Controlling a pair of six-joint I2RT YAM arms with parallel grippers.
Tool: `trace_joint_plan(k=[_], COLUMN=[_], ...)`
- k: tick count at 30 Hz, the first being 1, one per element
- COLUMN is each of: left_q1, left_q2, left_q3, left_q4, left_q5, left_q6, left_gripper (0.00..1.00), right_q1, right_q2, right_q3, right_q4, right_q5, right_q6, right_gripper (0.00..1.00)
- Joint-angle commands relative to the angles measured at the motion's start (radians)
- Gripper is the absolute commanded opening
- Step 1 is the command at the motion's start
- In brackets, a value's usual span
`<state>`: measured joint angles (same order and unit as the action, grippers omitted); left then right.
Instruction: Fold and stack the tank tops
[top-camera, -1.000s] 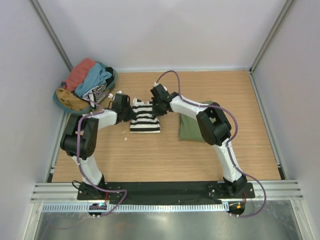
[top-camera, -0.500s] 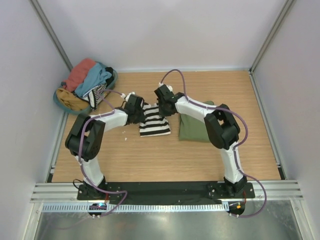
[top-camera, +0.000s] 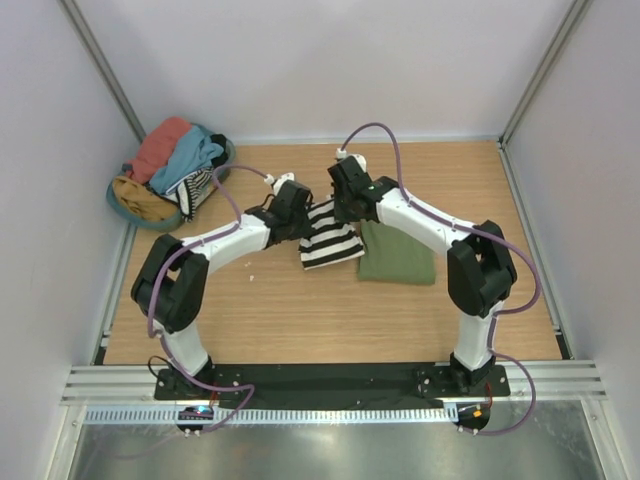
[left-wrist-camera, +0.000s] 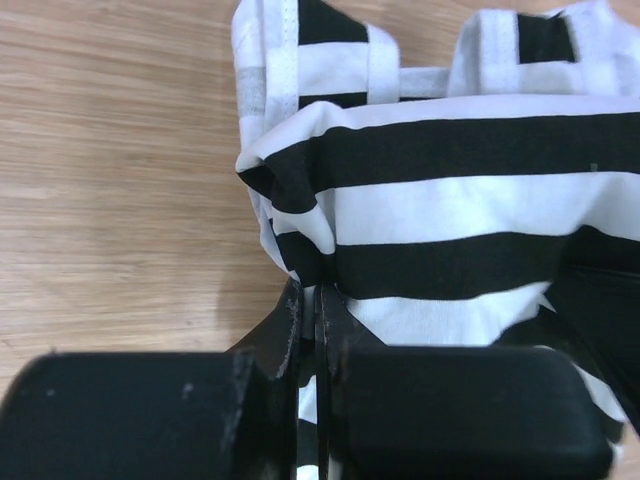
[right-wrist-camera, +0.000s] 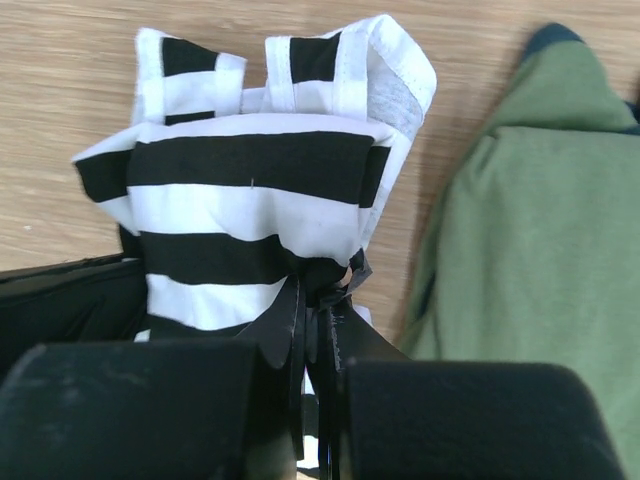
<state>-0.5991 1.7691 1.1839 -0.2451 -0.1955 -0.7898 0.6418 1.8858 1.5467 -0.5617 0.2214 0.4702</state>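
The folded black-and-white striped tank top (top-camera: 331, 238) hangs between both grippers near the table's middle, its straps pointing toward the far side. My left gripper (top-camera: 300, 213) is shut on its left far corner (left-wrist-camera: 300, 270). My right gripper (top-camera: 343, 208) is shut on its right far corner (right-wrist-camera: 325, 275). The folded olive green tank top (top-camera: 397, 252) lies flat just to the right, and the striped top's right edge reaches its left edge. In the right wrist view the green cloth (right-wrist-camera: 530, 230) fills the right side.
A round basket (top-camera: 128, 201) at the far left holds a salmon-red garment (top-camera: 160, 145), a light blue garment (top-camera: 186, 160) and other clothes. Metal frame posts and grey walls enclose the wooden table (top-camera: 300, 310). A small white scrap (top-camera: 250, 264) lies on the wood.
Both grippers have carried the striped tank top to the right, from left of centre to beside the green top. Both grips stayed shut throughout.
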Motion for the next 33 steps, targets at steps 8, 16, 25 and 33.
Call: trace_joint_plan(k=[8, 16, 25, 33], left_q1=[-0.109, -0.208, -0.292, -0.330], left_q2=[0.047, 0.170, 0.292, 0.328], left_q3=[0.207, 0.333, 0.474, 0.496], left_q4=[-0.036, 0.026, 0.018, 0.009], left_q5=[-0.027, -0.005, -0.030, -0.065], left_q6=[-0.028, -0.042, -0.034, -0.037], left_gripper=[0.00, 0.00, 0.00, 0.00], right_q1=[-0.115, -0.212, -0.339, -0.399], right_q2=[-0.184, -0.310, -0.421, -0.380], right_q3=[-0.117, -0.240, -0.391, -0.479], right_q4=[-0.021, -0.015, -0.001, 0.062], right_q5=[0.026, 0.006, -0.022, -0.039], right_q6=[-0.030, -0.042, -0.070, -0.064], right_gripper=[0.01, 0.01, 0.01, 0.01])
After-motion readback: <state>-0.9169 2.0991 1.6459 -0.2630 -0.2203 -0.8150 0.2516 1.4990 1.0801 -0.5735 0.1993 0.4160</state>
